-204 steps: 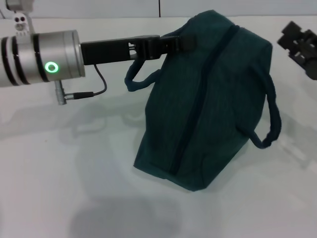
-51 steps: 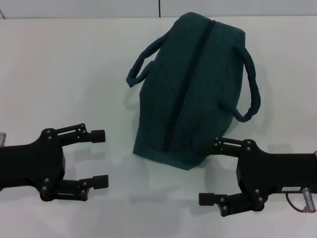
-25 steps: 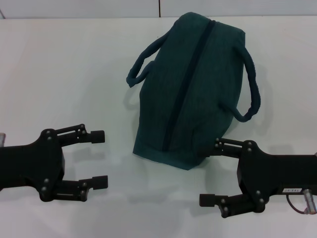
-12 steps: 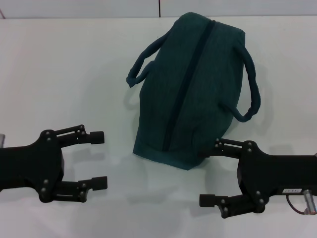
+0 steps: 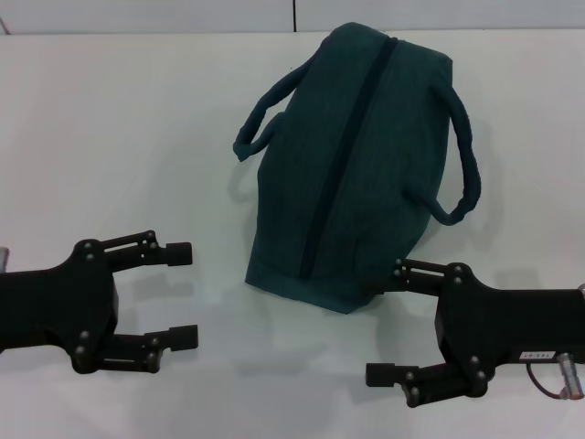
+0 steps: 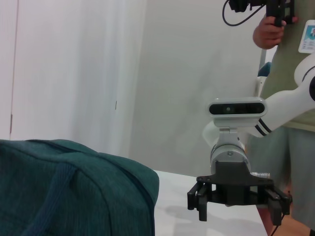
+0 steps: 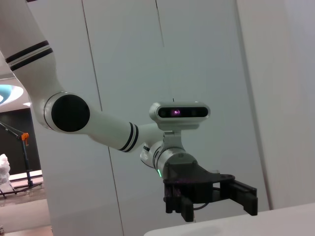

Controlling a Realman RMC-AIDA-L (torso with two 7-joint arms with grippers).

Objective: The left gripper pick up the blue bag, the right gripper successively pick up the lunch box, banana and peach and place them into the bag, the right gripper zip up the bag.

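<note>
The blue bag (image 5: 352,165) lies on the white table (image 5: 137,119), its black zipper line (image 5: 343,155) running along the top and a handle loop hanging off each side. My left gripper (image 5: 183,294) hovers open and empty near the table's front left, well apart from the bag. At the front right my right gripper (image 5: 382,322) is open and empty too, its upper finger close to the bag's near corner. The left wrist view shows the bag (image 6: 74,191) with the right gripper (image 6: 238,211) beyond it. In the right wrist view the left gripper (image 7: 214,206) faces the camera. Lunch box, banana and peach are out of view.
A person (image 6: 290,98) stands behind the right arm in the left wrist view, holding a device. White walls surround the table.
Eight seconds ago the left gripper held the bag's end at the far side. Now the bag lies free and both grippers hover at the front. Over the last second the right gripper shifted slightly nearer.
</note>
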